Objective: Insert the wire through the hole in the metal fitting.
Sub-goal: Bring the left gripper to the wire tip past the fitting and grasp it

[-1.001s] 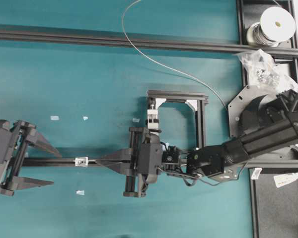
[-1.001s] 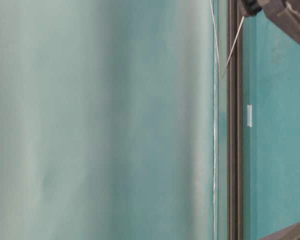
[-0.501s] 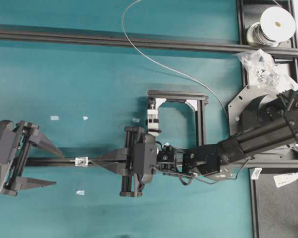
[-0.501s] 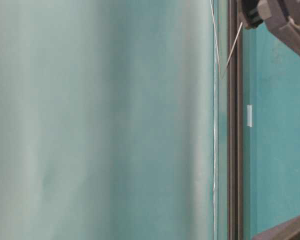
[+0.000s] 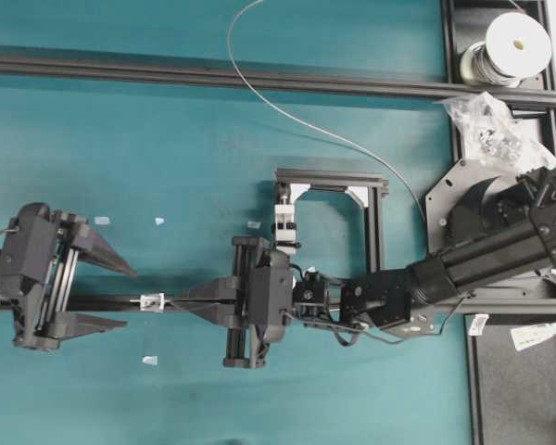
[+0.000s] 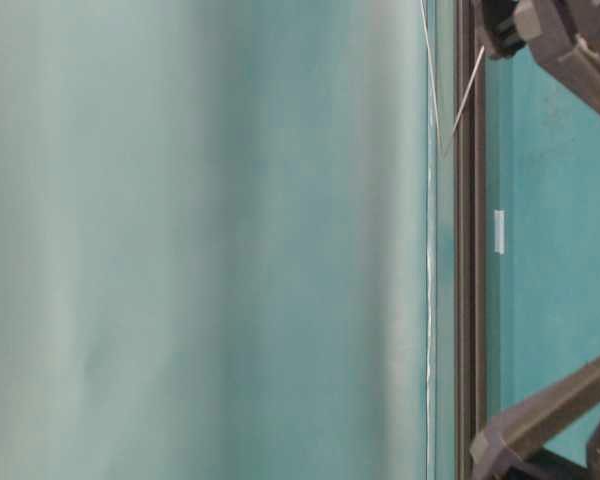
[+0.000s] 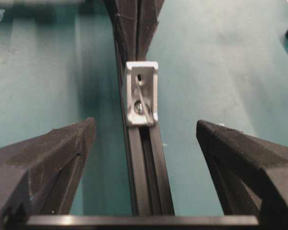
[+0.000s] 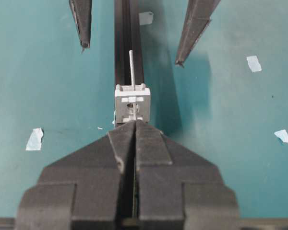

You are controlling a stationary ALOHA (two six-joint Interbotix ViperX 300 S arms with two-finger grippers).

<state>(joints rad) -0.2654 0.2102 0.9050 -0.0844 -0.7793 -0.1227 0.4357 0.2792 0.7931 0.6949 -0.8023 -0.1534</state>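
Note:
The metal fitting (image 8: 132,101) is a small silver bracket sitting on the black rail (image 8: 128,28). My right gripper (image 8: 135,122) is shut on the wire (image 8: 131,67), its tips right against the fitting. The wire runs through the hole (image 8: 132,102), and its straight tip sticks out on the far side. In the overhead view the right gripper (image 5: 173,301) points left at the fitting (image 5: 151,301). My left gripper (image 5: 125,297) is open, one finger on each side of the rail, just left of the fitting. In the left wrist view the fitting (image 7: 141,93) lies just ahead of the left gripper (image 7: 145,127).
The wire (image 5: 259,93) loops from a white spool (image 5: 511,44) at the back right. A black square frame (image 5: 332,218) with a white clamp block (image 5: 285,227) stands behind the right gripper. Small tape scraps (image 5: 102,221) dot the teal mat. A long rail (image 5: 213,76) crosses the back.
The left gripper has moved right along the rail toward the fitting, still open. The right gripper slid slightly left early on, bringing the wire up to the fitting, then held still.

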